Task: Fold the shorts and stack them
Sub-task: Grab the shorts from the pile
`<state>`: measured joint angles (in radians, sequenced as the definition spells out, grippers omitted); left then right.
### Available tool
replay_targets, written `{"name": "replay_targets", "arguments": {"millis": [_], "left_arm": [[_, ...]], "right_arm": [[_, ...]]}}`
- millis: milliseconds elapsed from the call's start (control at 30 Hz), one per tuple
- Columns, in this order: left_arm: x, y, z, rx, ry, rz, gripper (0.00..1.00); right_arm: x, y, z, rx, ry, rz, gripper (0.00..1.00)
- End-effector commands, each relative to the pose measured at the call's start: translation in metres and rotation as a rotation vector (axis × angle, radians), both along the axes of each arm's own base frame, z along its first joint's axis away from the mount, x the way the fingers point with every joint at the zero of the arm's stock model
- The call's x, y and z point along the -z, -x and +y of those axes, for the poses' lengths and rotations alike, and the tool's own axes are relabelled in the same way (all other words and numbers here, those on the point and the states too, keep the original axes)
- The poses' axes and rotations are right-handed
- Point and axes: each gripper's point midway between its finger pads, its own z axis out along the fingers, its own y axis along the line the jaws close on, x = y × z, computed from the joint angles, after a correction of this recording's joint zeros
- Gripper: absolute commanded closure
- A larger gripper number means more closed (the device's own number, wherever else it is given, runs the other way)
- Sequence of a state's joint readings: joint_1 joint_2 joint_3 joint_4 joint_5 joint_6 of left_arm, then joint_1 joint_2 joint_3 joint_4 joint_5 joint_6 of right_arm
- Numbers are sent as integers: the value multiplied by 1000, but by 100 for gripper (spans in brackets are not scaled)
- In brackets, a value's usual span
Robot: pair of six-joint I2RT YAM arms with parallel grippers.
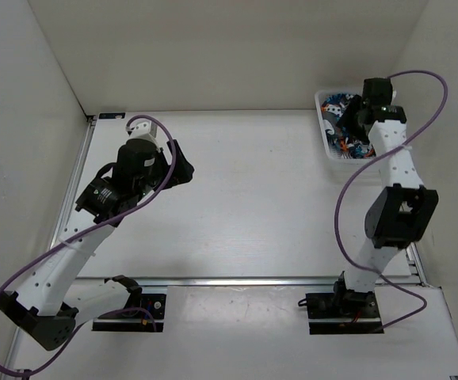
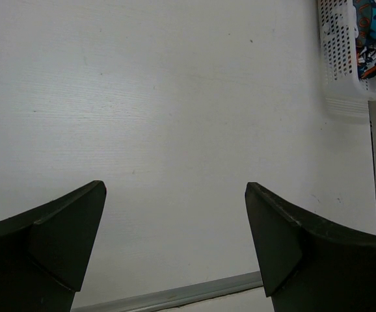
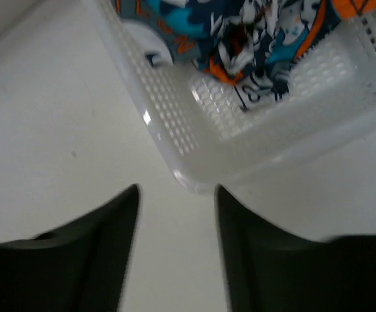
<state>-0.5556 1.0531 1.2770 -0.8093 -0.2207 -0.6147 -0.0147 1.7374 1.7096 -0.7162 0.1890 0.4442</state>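
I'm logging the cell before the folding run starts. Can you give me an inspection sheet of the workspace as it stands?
Surface: white table, carrying the basket and a small flat black item.
Job's things: shorts bunched, unfolded, inside the white mesh basket at the far right corner.
Clutter: a small flat black item at the far left corner.
Grippers: left gripper open above bare table; right gripper open near the basket's corner, holding nothing.
Cables: a purple cable loops along each arm.
Surroundings: plain white walls on three sides.
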Motion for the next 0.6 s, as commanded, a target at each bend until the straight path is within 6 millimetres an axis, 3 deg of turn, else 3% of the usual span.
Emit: {"name": "replay_targets", "arguments": {"millis": [0,33,67,167,200,267,300,367,400,467,500,533,567], "left_arm": [[-11,-1,-1,20,-13,-17,0],[-9,-2,-2,20,-19,-6,0],[-2,-3,-1,12,-39,16,0],[2,-5,3,-3,-68,24,0],[7,-6,6,-13,-79,30,0],[15,-5,12,-63,-75,45,0],[20,-4,12,-69,-72,58,0],[20,-2,13,-74,-63,58,0],[25,-2,15,-84,-74,63,0],[29,-3,17,-93,-91,76,0],[26,-3,19,-100,-94,72,0],[24,-5,18,-100,-92,69,0],[28,-5,18,-100,-103,84,0]], "right_arm": [[-29,-53,-7,-24,-29,-105,26],[2,-66,-17,-14,-26,-32,11],[9,-89,-29,5,-25,-36,1],[26,-116,-49,27,-42,-24,1],[37,-135,-49,28,-57,-32,1],[49,-148,-66,53,-98,-44,1],[73,-158,-69,53,-135,-32,1],[75,-180,-79,72,-219,-119,1],[91,-187,-77,54,-274,-119,9],[85,-197,-83,69,-296,-166,34],[78,-201,-85,72,-286,-188,51],[71,-200,-85,70,-284,-199,80],[47,-196,-85,80,-243,-225,92]]}}
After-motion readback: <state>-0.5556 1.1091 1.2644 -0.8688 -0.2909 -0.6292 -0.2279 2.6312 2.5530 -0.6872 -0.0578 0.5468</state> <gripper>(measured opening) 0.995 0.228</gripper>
